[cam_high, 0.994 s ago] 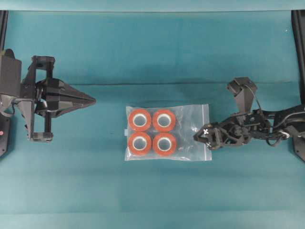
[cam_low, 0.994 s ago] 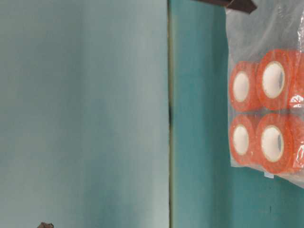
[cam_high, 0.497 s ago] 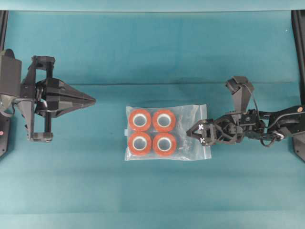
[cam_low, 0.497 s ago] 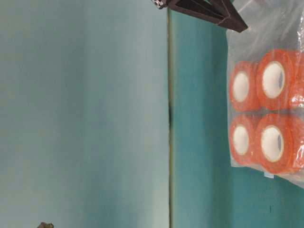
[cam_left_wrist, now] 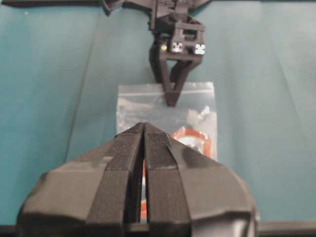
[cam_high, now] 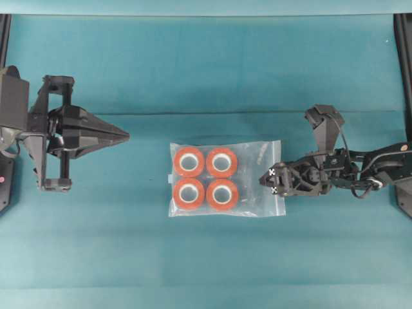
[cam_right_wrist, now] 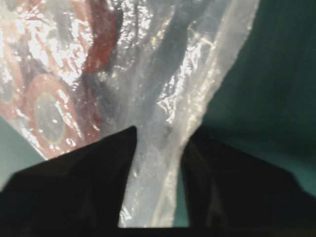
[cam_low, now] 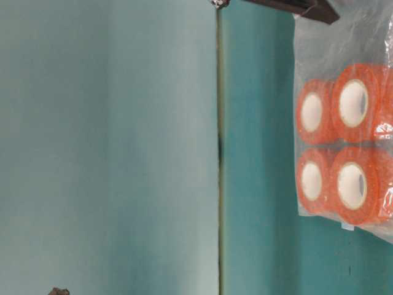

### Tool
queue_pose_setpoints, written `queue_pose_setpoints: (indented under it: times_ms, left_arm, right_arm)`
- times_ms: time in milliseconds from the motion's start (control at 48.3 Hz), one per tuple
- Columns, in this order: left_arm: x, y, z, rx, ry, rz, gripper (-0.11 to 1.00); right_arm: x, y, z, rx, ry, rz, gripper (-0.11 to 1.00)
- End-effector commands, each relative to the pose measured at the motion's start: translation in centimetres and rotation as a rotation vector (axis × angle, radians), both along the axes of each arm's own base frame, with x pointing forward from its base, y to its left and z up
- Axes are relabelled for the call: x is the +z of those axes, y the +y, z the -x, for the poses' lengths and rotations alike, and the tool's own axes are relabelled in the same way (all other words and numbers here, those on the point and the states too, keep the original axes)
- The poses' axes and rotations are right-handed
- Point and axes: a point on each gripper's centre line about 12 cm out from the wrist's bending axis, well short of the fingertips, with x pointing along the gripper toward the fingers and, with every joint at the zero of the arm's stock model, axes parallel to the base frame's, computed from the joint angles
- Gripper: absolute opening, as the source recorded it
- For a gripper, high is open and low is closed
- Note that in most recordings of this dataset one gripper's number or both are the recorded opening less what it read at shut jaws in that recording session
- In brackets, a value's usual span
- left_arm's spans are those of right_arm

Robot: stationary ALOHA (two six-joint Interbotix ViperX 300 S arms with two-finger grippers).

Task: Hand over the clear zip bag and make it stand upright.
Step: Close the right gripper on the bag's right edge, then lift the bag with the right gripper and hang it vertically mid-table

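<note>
The clear zip bag (cam_high: 257, 161) lies flat mid-table with several orange rolls (cam_high: 206, 178) inside; it also shows in the table-level view (cam_low: 319, 43) and both wrist views (cam_left_wrist: 133, 103) (cam_right_wrist: 163, 74). My right gripper (cam_high: 265, 180) is at the bag's right edge. In its wrist view the right gripper (cam_right_wrist: 163, 131) has its jaws half closed either side of that crinkly edge. A gap still shows beside one finger. My left gripper (cam_high: 126, 135) is shut and empty, well left of the bag, and points at the bag (cam_left_wrist: 143, 124).
A teal cloth (cam_high: 206, 71) covers the whole table. Dark frame posts (cam_high: 402, 38) stand at the far corners. The right arm (cam_high: 360, 170) stretches in from the right edge.
The right gripper slid left over the bag's right edge, then drew back slightly while its jaws narrowed around the edge. The left arm and the bag stayed still.
</note>
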Motion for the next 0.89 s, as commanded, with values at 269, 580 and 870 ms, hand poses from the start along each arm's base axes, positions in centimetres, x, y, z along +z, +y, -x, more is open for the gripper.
queue_pose_setpoints:
  times_ms: [269, 580, 870]
  left_arm:
    - [1.1, 0.0, -0.3, -0.002, -0.051, 0.001, -0.01]
    - [0.7, -0.1, -0.5, 0.005, -0.03, 0.047, -0.01]
    - [2.2, 0.1, -1.1, 0.024, -0.065, 0.144, -0.01]
  right_arm:
    - [0.1, -0.5, -0.2, -0.024, -0.027, 0.008, 0.05]
    - [1.1, -0.7, -1.0, 0.007, -0.044, 0.034, 0.03]
    - [5.8, -1.3, -3.1, 0.14, -0.061, 0.106, 0.03]
